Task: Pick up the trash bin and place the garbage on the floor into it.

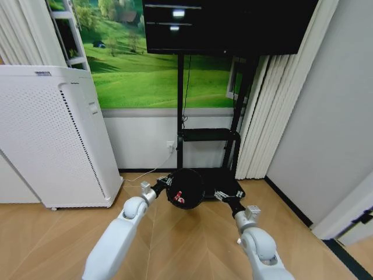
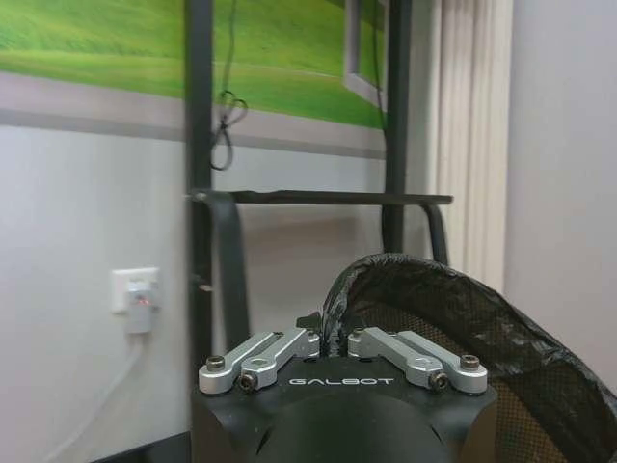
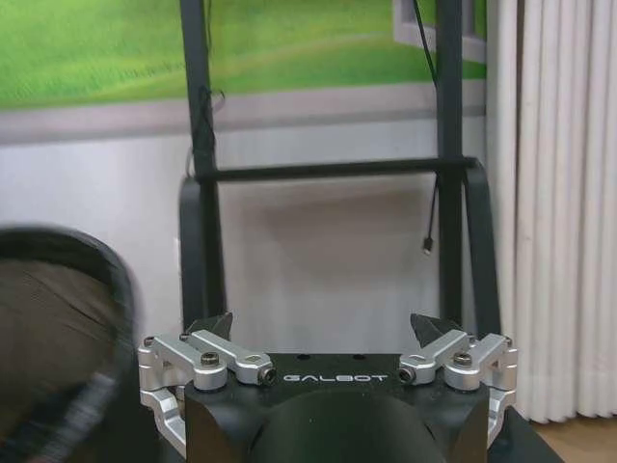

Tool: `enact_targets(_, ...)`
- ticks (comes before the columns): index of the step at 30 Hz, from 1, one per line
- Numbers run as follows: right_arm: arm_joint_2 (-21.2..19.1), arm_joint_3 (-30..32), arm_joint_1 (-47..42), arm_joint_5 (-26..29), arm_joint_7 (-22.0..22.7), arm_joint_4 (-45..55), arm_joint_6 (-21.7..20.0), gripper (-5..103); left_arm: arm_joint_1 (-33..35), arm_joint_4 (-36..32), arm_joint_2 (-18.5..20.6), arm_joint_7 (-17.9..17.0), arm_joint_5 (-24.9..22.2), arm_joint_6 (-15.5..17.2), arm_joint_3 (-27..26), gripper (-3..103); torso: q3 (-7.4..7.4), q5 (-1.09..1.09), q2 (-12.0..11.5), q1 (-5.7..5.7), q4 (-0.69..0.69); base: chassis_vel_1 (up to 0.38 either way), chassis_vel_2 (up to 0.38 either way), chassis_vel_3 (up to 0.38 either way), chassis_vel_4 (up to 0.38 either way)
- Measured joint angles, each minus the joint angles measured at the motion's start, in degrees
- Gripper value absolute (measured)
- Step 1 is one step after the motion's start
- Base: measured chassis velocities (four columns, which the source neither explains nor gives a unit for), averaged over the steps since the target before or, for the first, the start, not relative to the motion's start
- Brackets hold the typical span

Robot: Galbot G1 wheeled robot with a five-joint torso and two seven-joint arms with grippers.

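The black mesh trash bin (image 1: 186,185) hangs above the floor in front of me, tilted so its mouth faces me. My left gripper (image 1: 165,185) is shut on its rim. In the left wrist view the left gripper (image 2: 333,336) pinches the rim, and the bin (image 2: 463,328) with its black liner shows at the lower right. A red-and-white piece of garbage (image 1: 180,198) lies inside the bin. My right gripper (image 1: 224,196) stands open just right of the bin, holding nothing. In the right wrist view the right gripper (image 3: 323,330) has its fingers spread wide, with the bin (image 3: 58,328) blurred at the side.
A tall white perforated appliance (image 1: 52,134) stands at the left. A black TV stand (image 1: 207,135) with a low shelf is right behind the bin, white curtains (image 1: 268,111) to its right. A wall socket (image 2: 135,289) has a plug and cable. Wooden floor (image 1: 186,251) lies below.
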Motion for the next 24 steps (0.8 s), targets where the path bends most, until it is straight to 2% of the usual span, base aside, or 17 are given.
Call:
enact_targets(3,0.19,-0.49,-0.01,-3.08,0.97,-2.97,0.67,100,2.84,-1.86,0.64,1.03,1.85,-0.40,-3.42,7,0.00,-0.01,0.00,0.00,0.01,0.000,0.000,0.000,0.000)
enact_targets(7,0.67,-1.34,0.10,-6.53,1.53,-7.30,1.34,100,7.45,-5.60,1.68,1.41,1.92,-0.23,-6.89,7,0.00,0.01,0.00,-0.01,0.02,0.000,0.000,0.000,0.000)
enact_targets(11,1.04,-1.67,0.16,-7.18,1.48,-9.61,1.20,100,10.44,-7.81,1.76,1.77,1.96,-0.19,-8.79,7,0.00,0.02,0.00,-0.01,0.02,0.000,0.000,0.000,0.000)
enact_targets(14,1.21,-1.72,0.23,-7.49,0.11,-10.45,-0.55,100,12.71,-9.30,1.57,2.06,2.27,-0.30,-10.26,7,0.00,0.00,0.00,-0.01,0.01,0.000,0.000,0.000,0.000)
enact_targets(24,1.56,-1.73,0.28,-7.53,-1.52,-10.77,-1.44,100,13.51,-10.37,1.68,2.53,2.10,-0.43,-12.54,7,0.00,0.01,0.00,-0.01,0.01,-0.011,-0.009,0.019,0.014)
